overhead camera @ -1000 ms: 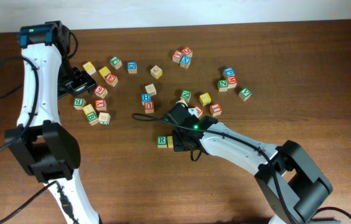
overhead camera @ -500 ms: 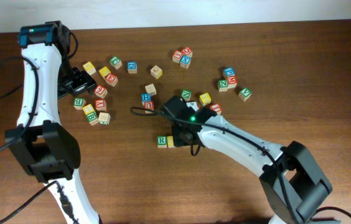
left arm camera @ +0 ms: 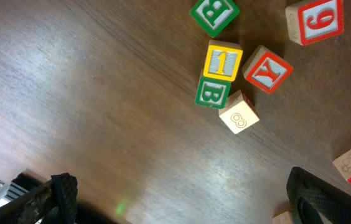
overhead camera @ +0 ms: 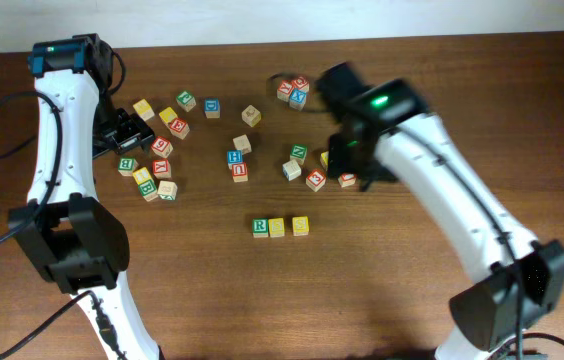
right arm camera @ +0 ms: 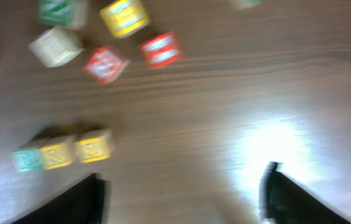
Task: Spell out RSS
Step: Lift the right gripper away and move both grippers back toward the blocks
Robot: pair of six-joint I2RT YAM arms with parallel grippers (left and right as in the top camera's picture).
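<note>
Green-bordered wooden R cube, yellow-faced wooden cube, second yellow-faced cube: in row | right gripper: parted, empty | left gripper: parted, empty

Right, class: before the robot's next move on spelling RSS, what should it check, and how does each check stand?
1. R cube sits at the row's left end: ok.
2. Middle yellow cube and end yellow cube lie in line to its right: ok.
3. Both yellow faces read S: cannot tell, too small and blurred.
4. Right end effector is away from the row, open, holding nothing: ok.
5. Left end effector is open and empty: ok.
</note>
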